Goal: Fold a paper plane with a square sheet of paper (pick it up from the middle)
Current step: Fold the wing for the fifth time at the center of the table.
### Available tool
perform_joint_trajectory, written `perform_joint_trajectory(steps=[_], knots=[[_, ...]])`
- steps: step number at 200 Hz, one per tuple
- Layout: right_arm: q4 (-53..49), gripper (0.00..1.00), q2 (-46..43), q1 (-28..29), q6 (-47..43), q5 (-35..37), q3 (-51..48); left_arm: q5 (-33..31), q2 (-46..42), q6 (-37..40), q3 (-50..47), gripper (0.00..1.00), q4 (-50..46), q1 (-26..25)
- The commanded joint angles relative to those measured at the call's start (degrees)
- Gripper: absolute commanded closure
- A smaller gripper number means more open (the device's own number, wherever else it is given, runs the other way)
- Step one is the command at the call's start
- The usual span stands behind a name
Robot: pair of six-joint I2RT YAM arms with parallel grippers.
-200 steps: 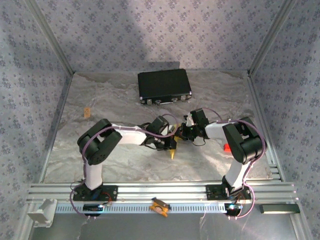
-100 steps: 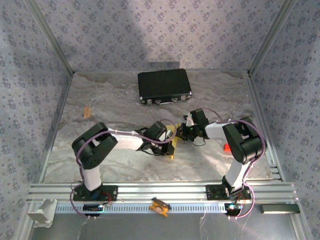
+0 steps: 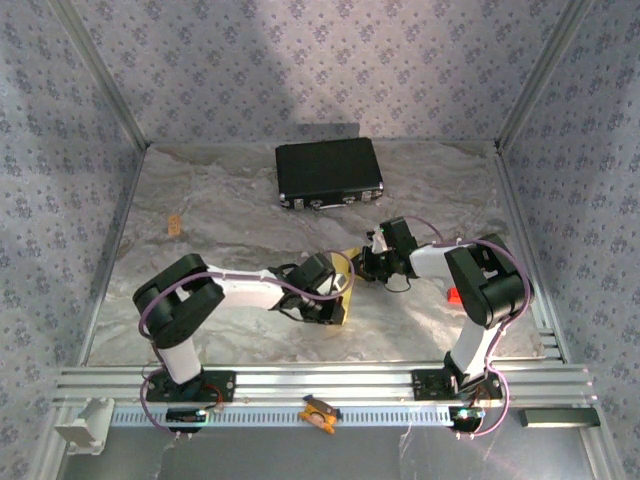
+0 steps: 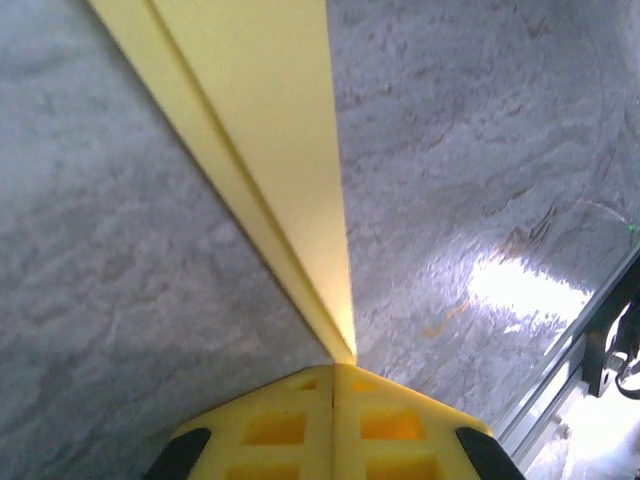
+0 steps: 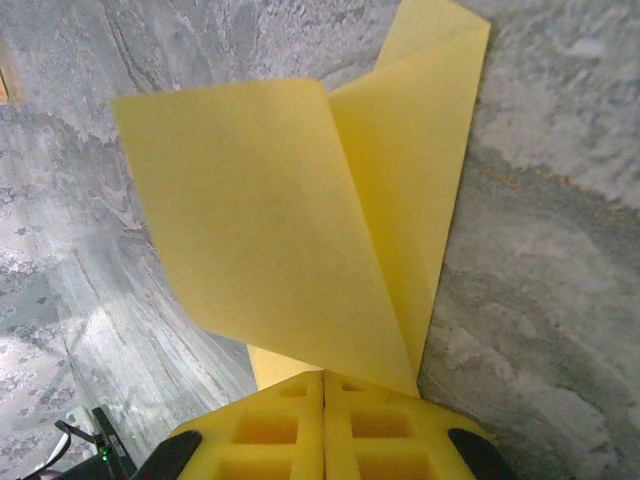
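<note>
Left hand (image 4: pixel 333 372) and right hand (image 5: pixel 323 378) tight on paper plane (image 5: pixel 300 200), splayed at right wrist.

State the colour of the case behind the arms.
The case is black, clearest in the top external view.

- A robot test booth in a lab: a small work cell closed in on three sides, with a black case (image 3: pixel 329 174) lying towards the back.
- Behind the case and to either side of it stand walls (image 3: pixel 300 60) in pale flowered covering, framed by bare metal posts (image 3: pixel 100 75).
- The case lies on a table (image 3: pixel 200 205) under a grey marbled sheet.
- In front of the case, a left arm (image 3: pixel 185 300) and a right arm (image 3: pixel 485 285) are bolted to slotted metal rails (image 3: pixel 320 378), trailing purple cables (image 3: pixel 145 396).
</note>
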Motion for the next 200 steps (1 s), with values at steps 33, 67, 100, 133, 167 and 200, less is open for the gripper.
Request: perform_joint_trajectory(steps=[33, 67, 100, 133, 167, 200], knots=[[-4.17, 0.91, 1.14, 1.03, 2.79, 4.33, -3.33, 1.44, -10.77, -2.45, -7.33, 0.97, 3.43, 1.90], [-1.98, 0.91, -1.58, 2.21, 7.68, 4.88, -5.11, 1.97, -11.84, -4.87, -6.00, 0.97, 7.60, 6.92], [-2.11, 0.91, -3.47, 3.76, 11.88, 6.78, -5.16, 2.50, -5.68, -6.00, 0.70, 0.97, 8.35, 8.13], [-1.90, 0.91, -5.20, 4.60, 15.55, 8.96, -5.94, 1.70, 1.09, -8.93, 4.24, 0.99, 10.50, 8.13], [-0.62, 0.91, -5.73, 4.50, 16.96, 8.53, -6.47, 1.39, 4.42, -9.70, 4.72, 1.00, 10.02, 8.28], [0.90, 0.91, -5.90, 4.64, 17.62, 8.22, -6.80, -0.25, 6.45, -8.49, 4.90, 1.00, 6.58, 8.26]])
